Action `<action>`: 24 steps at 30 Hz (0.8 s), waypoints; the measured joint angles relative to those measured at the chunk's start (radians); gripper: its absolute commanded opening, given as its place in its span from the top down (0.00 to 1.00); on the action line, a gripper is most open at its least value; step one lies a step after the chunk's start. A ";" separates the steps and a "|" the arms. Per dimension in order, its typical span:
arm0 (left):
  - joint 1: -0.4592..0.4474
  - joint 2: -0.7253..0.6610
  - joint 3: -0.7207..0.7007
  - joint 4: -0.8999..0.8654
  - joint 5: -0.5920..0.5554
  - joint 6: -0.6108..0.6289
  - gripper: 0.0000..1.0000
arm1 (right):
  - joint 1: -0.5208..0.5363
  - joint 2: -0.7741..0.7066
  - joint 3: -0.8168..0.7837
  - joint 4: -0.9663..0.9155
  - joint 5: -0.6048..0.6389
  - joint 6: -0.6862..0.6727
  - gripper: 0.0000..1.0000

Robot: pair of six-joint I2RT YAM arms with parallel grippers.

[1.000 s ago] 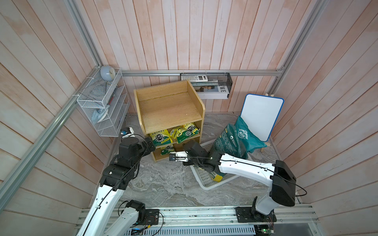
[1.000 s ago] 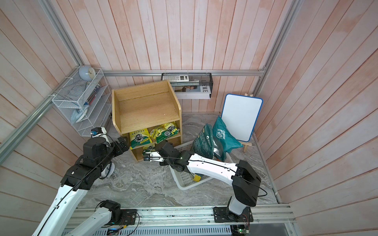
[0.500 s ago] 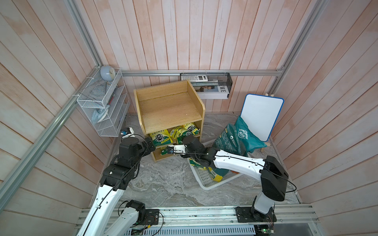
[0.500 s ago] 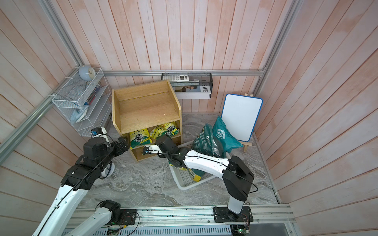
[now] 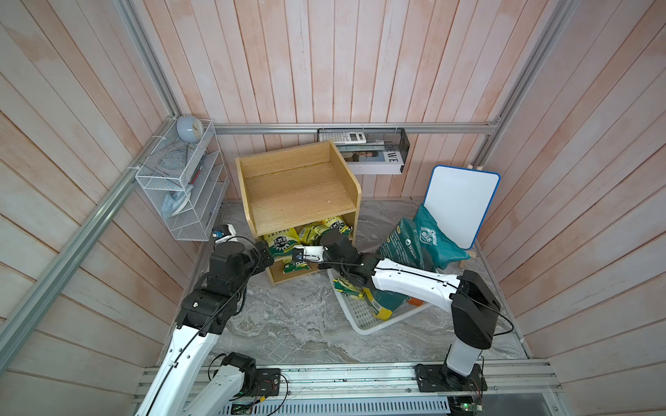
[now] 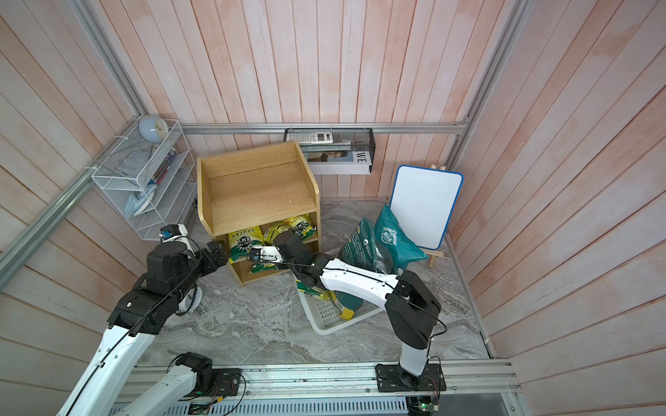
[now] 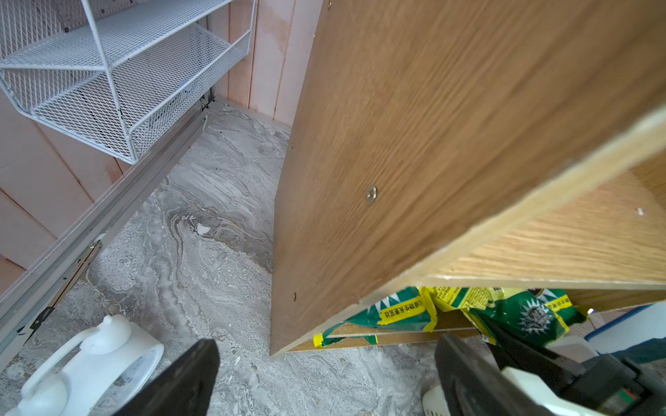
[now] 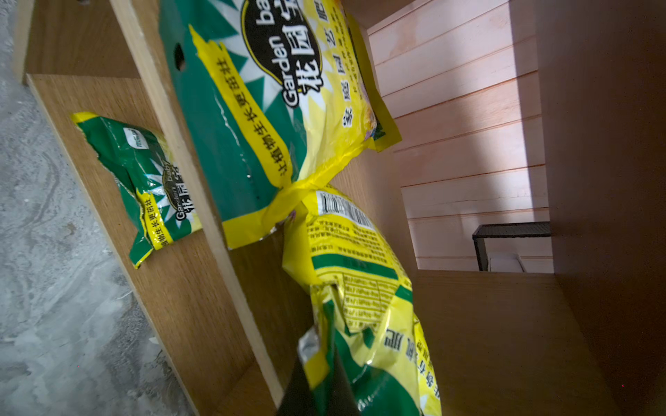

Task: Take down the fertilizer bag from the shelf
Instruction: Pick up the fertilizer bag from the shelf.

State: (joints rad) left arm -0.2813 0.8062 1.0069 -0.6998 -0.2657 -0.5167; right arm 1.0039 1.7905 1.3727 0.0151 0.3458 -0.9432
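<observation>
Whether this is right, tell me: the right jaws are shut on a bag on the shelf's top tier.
Wrong tier. The right jaws are shut on a bag on the shelf's middle tier, not the top. The right wrist view shows it, with another tier below.

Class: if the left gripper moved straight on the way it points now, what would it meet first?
Most likely the shelf: the open left gripper faces the front edge of its side panel. Depth is unclear, so it might slip past to a fertilizer bag.
</observation>
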 measured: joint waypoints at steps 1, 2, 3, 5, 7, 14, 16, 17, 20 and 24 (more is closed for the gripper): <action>0.000 -0.001 -0.003 0.002 0.000 0.000 0.00 | 0.001 -0.002 0.000 -0.002 0.000 0.005 1.00; 0.000 -0.001 -0.005 0.003 0.000 0.000 0.00 | 0.002 -0.005 0.000 -0.007 0.000 0.012 1.00; 0.000 -0.001 -0.007 0.005 0.000 0.000 0.00 | 0.003 -0.011 0.000 -0.015 -0.003 0.021 1.00; 0.000 -0.001 -0.011 0.005 0.000 0.000 0.00 | 0.006 -0.031 0.000 -0.028 -0.011 0.047 1.00; 0.000 -0.002 -0.014 0.008 0.000 0.000 0.00 | 0.008 -0.068 0.000 -0.049 -0.029 0.081 1.00; 0.001 -0.009 -0.027 0.018 0.000 0.000 0.00 | 0.012 -0.220 -0.032 -0.061 -0.084 0.171 1.00; 0.002 -0.010 -0.027 0.019 0.000 0.000 0.00 | 0.013 -0.243 -0.035 -0.061 -0.090 0.193 1.00; 0.002 -0.010 -0.027 0.019 0.000 0.000 0.00 | 0.014 -0.250 -0.035 -0.061 -0.095 0.204 1.00; 0.002 -0.011 -0.027 0.019 0.000 0.000 0.00 | 0.023 -0.284 -0.052 -0.063 -0.113 0.235 1.00; 0.002 -0.014 -0.027 0.019 0.000 -0.003 0.00 | 0.044 -0.346 -0.072 -0.093 -0.114 0.262 1.00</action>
State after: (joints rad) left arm -0.2794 0.7925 0.9794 -0.6804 -0.2657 -0.5201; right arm 1.0481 1.4445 1.3003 -0.0776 0.2321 -0.6811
